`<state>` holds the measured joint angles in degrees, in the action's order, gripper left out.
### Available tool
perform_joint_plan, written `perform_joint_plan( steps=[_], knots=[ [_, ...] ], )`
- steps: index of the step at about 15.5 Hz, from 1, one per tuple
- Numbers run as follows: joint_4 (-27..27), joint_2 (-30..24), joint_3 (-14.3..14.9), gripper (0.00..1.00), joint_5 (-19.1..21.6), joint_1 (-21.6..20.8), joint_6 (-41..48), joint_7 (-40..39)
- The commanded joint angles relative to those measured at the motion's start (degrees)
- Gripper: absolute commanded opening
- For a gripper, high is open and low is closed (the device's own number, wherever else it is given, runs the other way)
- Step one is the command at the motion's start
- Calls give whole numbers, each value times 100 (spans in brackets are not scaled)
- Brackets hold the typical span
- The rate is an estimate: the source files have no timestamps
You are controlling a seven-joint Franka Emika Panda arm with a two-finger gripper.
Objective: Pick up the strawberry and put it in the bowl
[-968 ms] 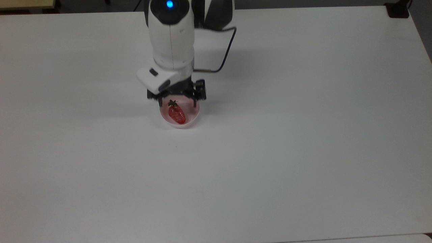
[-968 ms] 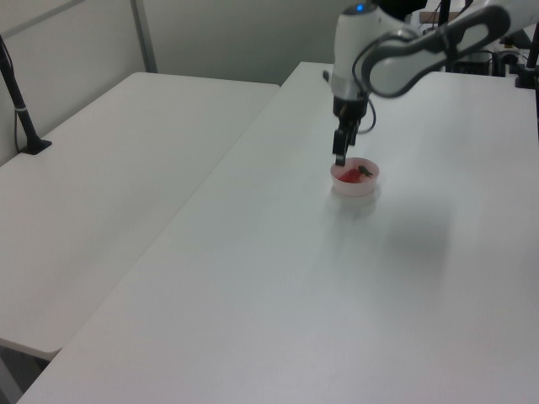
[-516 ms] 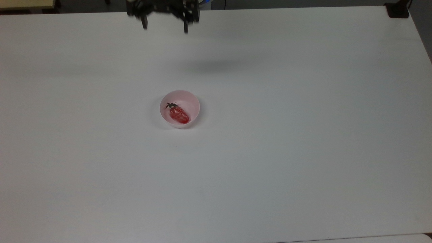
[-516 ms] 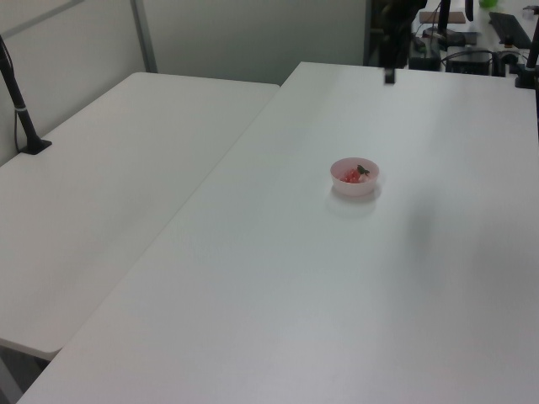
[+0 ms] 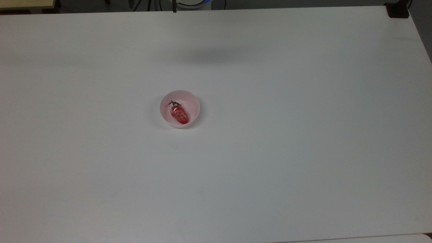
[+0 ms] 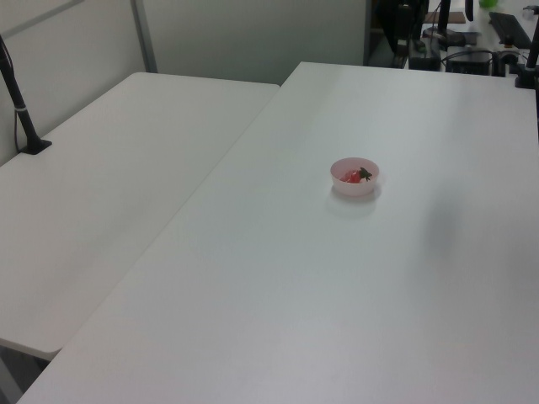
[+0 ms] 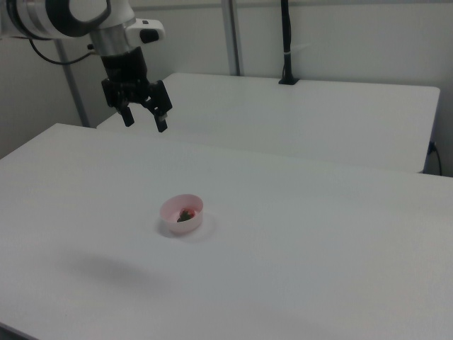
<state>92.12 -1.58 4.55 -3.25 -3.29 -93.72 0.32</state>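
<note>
The red strawberry (image 5: pixel 179 114) lies inside the pale pink bowl (image 5: pixel 192 101), its green stem toward the top view's upper left. The same bowl (image 6: pixel 341 186) with the strawberry (image 6: pixel 352 176) sits mid-table in the left view. Seen from the right view, the bowl (image 7: pixel 170 209) holds the strawberry (image 7: pixel 185 214), and my gripper (image 7: pixel 145 121) hangs high above the table, up and to the right view's left of the bowl, open with nothing between its fingers.
A second white table (image 6: pixel 109 194) adjoins on the left view's left, with a black post (image 6: pixel 18 105) clamped to it. The same black post (image 7: pixel 286 42) stands on the far table in the right view. Dark equipment (image 6: pixel 438 34) sits beyond the table's far end.
The arm has lifted off the bowl and drawn back toward the top view's upper edge, almost out of the top view. The strawberry stays in the bowl, shifted slightly.
</note>
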Motion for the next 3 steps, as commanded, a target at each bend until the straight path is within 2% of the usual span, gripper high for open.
perform_joint_plan(
  steps=[1,3],
  knots=[
    [122,-18,19,100,87,57,-199,-339],
    [122,-9,19,100,87,48,-208,-339]
  ],
)
